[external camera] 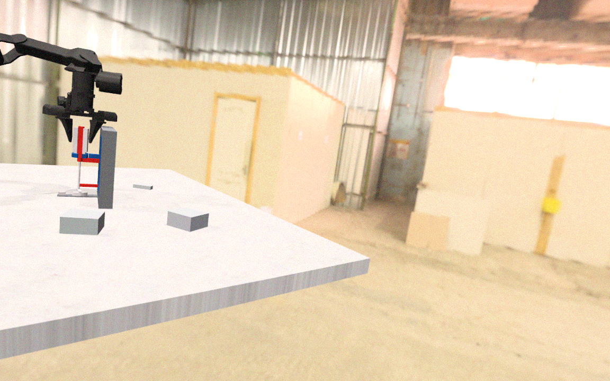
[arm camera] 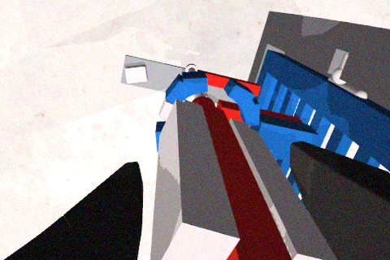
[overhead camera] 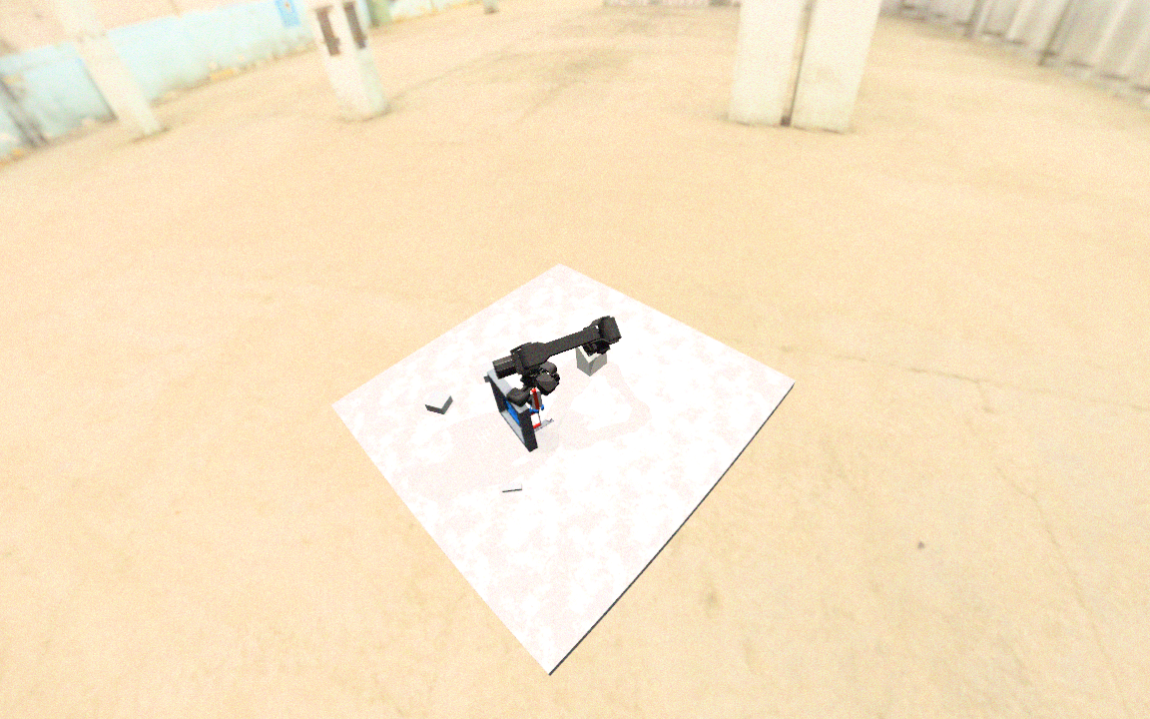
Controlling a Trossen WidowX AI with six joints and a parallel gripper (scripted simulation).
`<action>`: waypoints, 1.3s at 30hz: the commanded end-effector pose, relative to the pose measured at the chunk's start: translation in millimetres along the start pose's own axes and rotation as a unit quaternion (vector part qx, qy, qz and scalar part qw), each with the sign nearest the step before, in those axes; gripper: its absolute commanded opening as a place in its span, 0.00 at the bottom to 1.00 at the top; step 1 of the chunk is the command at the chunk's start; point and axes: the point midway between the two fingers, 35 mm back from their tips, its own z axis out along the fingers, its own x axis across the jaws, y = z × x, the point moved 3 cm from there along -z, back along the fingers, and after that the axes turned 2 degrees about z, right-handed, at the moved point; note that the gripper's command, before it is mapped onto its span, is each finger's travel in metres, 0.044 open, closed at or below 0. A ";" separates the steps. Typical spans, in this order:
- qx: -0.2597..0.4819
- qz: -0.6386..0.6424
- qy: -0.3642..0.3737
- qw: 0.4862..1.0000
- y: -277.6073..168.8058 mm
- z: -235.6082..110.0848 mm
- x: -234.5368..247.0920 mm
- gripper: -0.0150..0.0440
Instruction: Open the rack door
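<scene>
Pincer (overhead camera: 536,399) (external camera: 80,141) (arm camera: 216,164): spread | wrist: gaps flank handle (external camera: 79,141) (arm camera: 209,171) | top: handle mostly hidden

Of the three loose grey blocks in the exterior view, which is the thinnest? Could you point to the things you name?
The small flat block (overhead camera: 512,489) (external camera: 142,187), farthest from that camera; the two nearer blocks (external camera: 82,222) (external camera: 187,220) are much thicker.

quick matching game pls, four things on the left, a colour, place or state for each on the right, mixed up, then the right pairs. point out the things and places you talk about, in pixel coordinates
Column one
1. handle (overhead camera: 536,399) (external camera: 80,140) (arm camera: 219,162)
2. gripper (overhead camera: 532,393) (external camera: 80,141) (arm camera: 216,164)
3. door (overhead camera: 513,410) (external camera: 100,165) (arm camera: 301,73)
4. table (overhead camera: 651,428) (external camera: 179,284) (arm camera: 81,130)

Column two
A. blue, with slats
B. open, fingers apart
C. pale, bearing grey blocks
D. upright, with a red strip between grey sides

Right pairs: 1-D, 2-B, 3-A, 4-C
</scene>
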 end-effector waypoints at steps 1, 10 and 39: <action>0.000 0.034 0.001 0.999 -1.1 1.4 -0.5 0.76; 0.000 0.254 0.001 0.967 -1.1 1.4 -0.5 0.76; 0.000 0.828 0.000 0.561 -1.0 1.4 -0.5 0.76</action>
